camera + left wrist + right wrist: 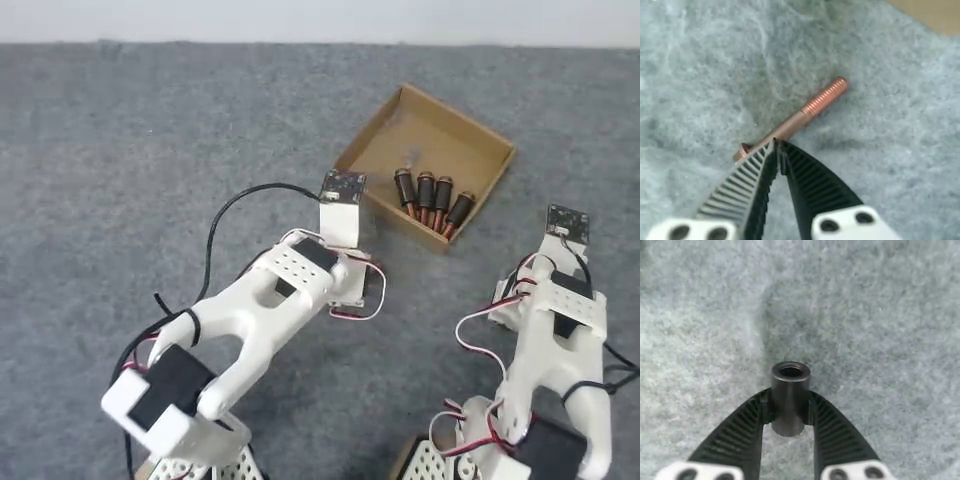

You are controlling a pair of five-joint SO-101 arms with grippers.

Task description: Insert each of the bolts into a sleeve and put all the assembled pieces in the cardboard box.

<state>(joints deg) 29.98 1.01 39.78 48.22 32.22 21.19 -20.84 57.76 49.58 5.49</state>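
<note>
Carpet (700,60) bears bolt (805,111) by left jaws; right jaws clasp sleeve (790,397).

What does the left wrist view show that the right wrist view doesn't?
Left wrist view, not the right: a copper bolt, lying on the carpet by the left gripper, threaded end pointing away, plus a corner of the cardboard box. Right wrist view, not the left: a black sleeve held upright in the right gripper, its bore open. Both: grey carpet underneath and black ribbed fingers.
</note>
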